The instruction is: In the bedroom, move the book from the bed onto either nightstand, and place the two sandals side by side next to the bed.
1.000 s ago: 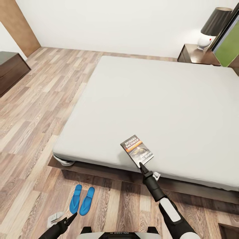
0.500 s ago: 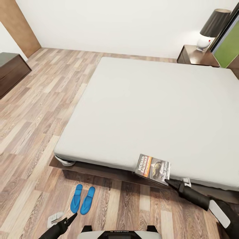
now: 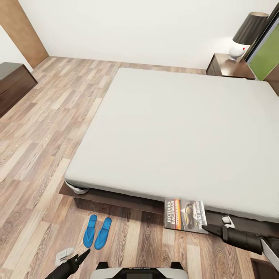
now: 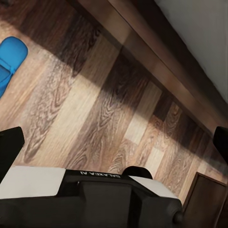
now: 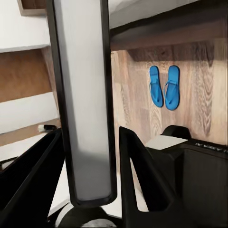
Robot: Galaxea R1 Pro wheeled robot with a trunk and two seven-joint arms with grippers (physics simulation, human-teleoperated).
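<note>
Book [image 3: 185, 215]: pinched edge-on between my right fingers [image 5: 137, 175], cover up, long axis along the bed [image 3: 174, 128] edge; left fingers' [image 3: 83, 254] spread indiscernible.

white walls [image 3: 128, 27], wood-plank floor [image 3: 42, 128]; brown door [image 3: 21, 29]; dark bench [image 3: 13, 87]

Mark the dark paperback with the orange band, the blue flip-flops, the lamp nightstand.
Dark paperback with orange band [image 3: 185, 215], head view, cover centre.
Blue flip-flops [image 3: 96, 232], head view, right sandal's inner edge.
Dark reddish-brown nightstand [image 3: 226, 66], head view, bare top.
</note>
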